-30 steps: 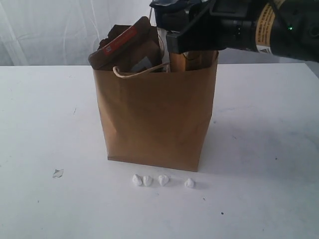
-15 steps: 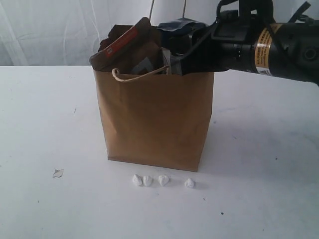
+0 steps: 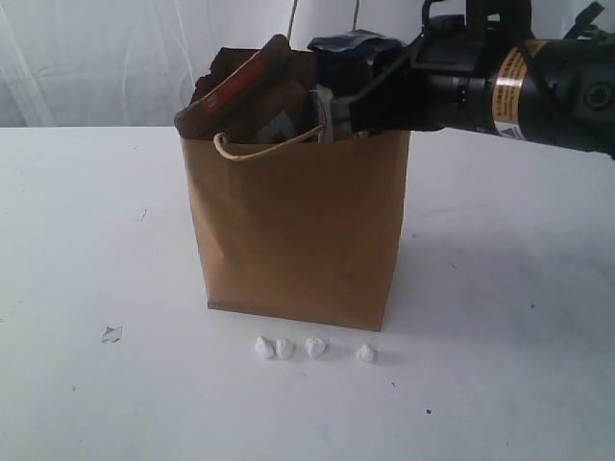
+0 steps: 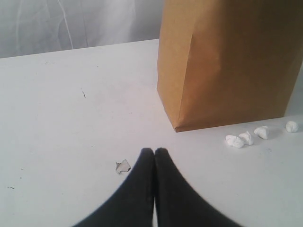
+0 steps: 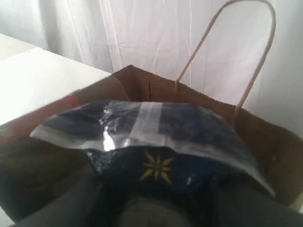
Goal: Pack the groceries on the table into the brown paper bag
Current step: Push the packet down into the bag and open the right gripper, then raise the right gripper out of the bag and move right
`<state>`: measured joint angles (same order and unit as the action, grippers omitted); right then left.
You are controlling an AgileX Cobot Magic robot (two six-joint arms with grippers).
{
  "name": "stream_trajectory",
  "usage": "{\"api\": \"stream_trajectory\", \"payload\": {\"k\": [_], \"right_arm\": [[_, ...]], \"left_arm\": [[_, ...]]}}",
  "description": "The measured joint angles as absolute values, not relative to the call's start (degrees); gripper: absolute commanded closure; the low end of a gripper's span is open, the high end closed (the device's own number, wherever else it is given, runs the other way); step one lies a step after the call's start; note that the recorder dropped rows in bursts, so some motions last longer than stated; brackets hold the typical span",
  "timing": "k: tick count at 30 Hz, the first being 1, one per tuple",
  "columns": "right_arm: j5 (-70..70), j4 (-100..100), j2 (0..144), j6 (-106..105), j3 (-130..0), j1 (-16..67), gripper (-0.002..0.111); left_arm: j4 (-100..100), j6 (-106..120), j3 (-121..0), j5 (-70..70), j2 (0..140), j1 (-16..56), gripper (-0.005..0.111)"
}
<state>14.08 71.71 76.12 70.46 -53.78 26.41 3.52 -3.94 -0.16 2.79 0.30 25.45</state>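
white surface [image 3: 86, 240] fills the view, with four small white crumbs [image 3: 314, 348] in a row toward its near edge, just in front of the bag, and a tiny torn scrap [image 3: 111, 334] off toward the left edge. the left gripper [image 4: 154, 152] is held level, high above the surface, clenched and empty. behind the crumbs, mid-surface, the brown paper bag [image 3: 298, 230] stands upright, one twisted handle [image 3: 259, 149] flopped over its front rim. a brown-orange foil pouch [image 3: 240, 91] leans out of the bag's left side. the right gripper [image 3: 356, 110] reaches in at the rim, grasping the dark blue spaghetti packet [image 3: 346, 48], which pokes above the opening. a white curtain [image 3: 96, 58] hangs behind.
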Motion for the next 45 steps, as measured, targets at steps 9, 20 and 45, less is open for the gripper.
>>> {"api": "stream_trajectory", "payload": {"k": [9, 20, 45], "right_arm": [[14.32, 70.52, 74.28, 70.70, -55.11, 26.41, 0.040], [13.86, 70.32, 72.17, 70.70, -55.21, 26.41, 0.044], [-46.04, 2.96, 52.67, 7.42, -54.59, 26.41, 0.049]], "left_arm": [[3.52, -3.94, -0.16, 2.79, 0.30, 25.45, 0.107], [3.52, -3.94, -0.16, 2.79, 0.30, 25.45, 0.107], [3.52, -3.94, -0.16, 2.79, 0.30, 25.45, 0.107]]}}
